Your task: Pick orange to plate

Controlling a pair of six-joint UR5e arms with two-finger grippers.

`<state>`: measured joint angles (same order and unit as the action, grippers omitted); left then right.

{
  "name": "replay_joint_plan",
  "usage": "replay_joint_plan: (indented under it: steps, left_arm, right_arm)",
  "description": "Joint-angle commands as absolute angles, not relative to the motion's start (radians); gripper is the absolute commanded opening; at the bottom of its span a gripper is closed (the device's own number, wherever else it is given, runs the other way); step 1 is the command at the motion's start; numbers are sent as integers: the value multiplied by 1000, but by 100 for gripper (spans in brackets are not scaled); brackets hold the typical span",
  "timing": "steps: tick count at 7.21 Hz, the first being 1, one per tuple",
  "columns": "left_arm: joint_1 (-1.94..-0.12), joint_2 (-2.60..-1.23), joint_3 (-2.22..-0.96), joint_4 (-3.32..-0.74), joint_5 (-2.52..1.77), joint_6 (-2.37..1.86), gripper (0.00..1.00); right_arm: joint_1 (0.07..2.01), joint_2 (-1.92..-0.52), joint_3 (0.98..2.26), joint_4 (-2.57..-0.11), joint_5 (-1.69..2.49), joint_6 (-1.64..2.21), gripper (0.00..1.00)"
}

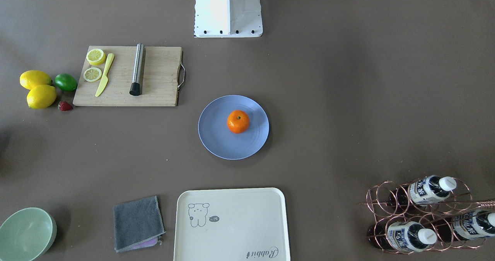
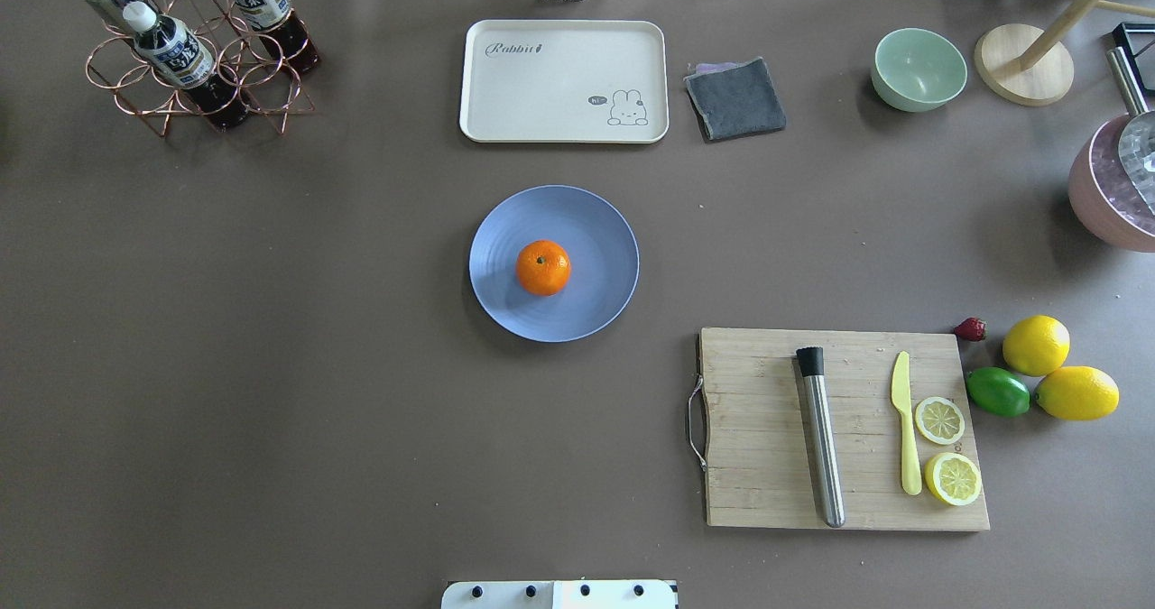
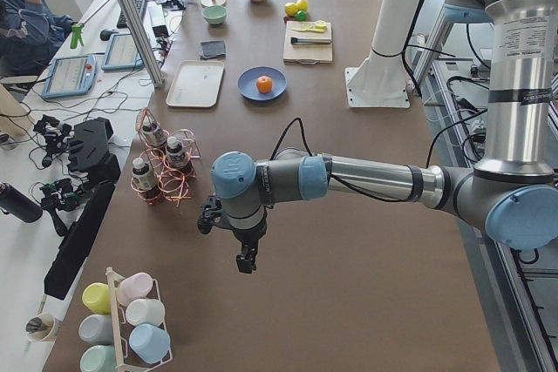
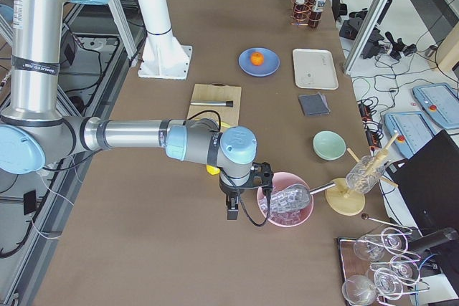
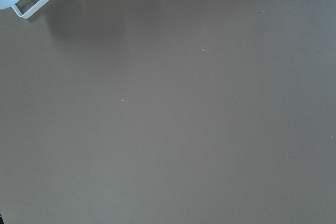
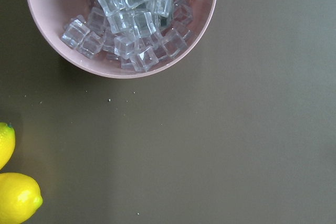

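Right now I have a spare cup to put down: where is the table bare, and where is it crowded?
Bare: the wide brown stretch between the copper wire bottle rack and the round pale-blue plate. Crowded: around the wooden cutting board, with yellow lemons and a green lime beside it.

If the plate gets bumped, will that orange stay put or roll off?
Likely to roll: the orange is round and sits alone near the middle of the plate. The plate looks shallow, so its rim may not stop it. The fruit is small, so probably light.
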<state>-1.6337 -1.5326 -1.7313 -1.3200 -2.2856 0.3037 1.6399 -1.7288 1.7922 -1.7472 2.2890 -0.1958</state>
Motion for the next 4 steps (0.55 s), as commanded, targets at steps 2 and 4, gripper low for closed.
replay_joint_plan:
  steps: [2, 4]
  left_arm:
    - [-1634, -1532, -1727, -1319, -2286, 301, 98]
    - [-1634, -1532, -1723, -1322, -2287, 298, 98]
  right_arm:
    - [1640, -1729, 1795, -1747, 2290, -196, 100]
    - [1640, -1729, 1795, -1747, 2290, -196, 100]
